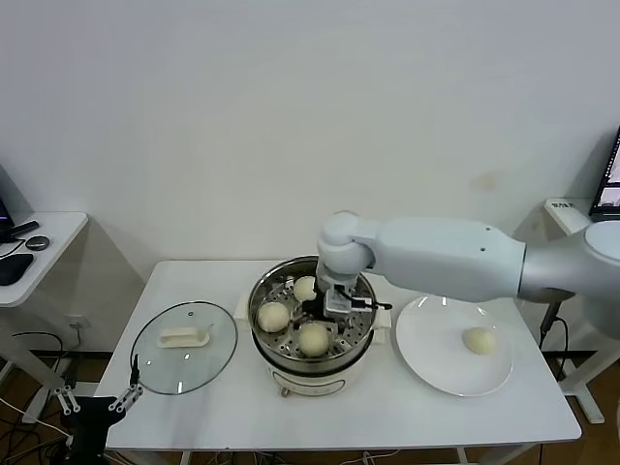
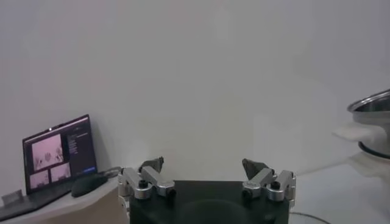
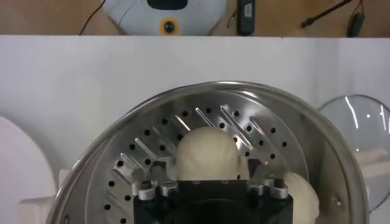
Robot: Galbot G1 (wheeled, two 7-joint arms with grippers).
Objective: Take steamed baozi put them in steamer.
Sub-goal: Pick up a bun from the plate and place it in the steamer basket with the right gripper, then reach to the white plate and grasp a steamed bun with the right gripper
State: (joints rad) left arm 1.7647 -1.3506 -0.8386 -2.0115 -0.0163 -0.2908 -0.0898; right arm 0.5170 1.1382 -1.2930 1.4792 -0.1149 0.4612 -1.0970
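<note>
1. left pincer (image 1: pixel 97 400) parked low off the table's (image 1: pixel 242 417) front-left corner, fingers (image 2: pixel 151 165) spread wide, holding nothing
2. glass lid (image 1: pixel 184 347) with white handle lies flat on table, left of steamer
3. steamer (image 1: pixel 312 373) at table centre on cream base; perforated tray holds three steamed baozi: front one (image 1: pixel 313 338), left one (image 1: pixel 273 316), back one (image 1: pixel 305 288)
4. right pincer (image 1: pixel 341 308) reaches down inside steamer just beside front bun; wrist view shows jaws released, standing either side of a bun (image 3: pixel 207 155) resting on the tray, no clamp on it
5. white plate (image 1: pixel 426 339) right of steamer, apart from it, carries the fourth baozi (image 1: pixel 479 340)
6. side desk (image 1: pixel 48 237) far left with dark items
</note>
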